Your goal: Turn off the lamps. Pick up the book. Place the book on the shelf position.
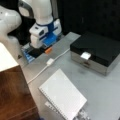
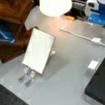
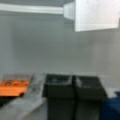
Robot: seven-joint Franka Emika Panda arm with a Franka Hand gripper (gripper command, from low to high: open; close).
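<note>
The book (image 1: 62, 94) lies propped at a slant on a small silver rack (image 2: 26, 75) near the front of the grey worktop (image 1: 100, 90), its spiral edge toward the dark wooden shelf position (image 1: 13, 95) just to a front view's left. A lamp (image 2: 55, 1) glows white above the far side of the worktop in a front view. A white cable with an inline switch (image 1: 50, 61) runs across the surface between the book and the arm. The end effector (image 3: 74, 86), fingers pressed together and holding nothing, hangs low at the far edge of the worktop, close to a small orange item (image 1: 48, 50) and well apart from the book. A black-topped silver box (image 1: 96, 51) sits to the right. The risks appear plain: the tilted book could slide off its rack if nudged, and the cable could snag a sweeping arm.
</note>
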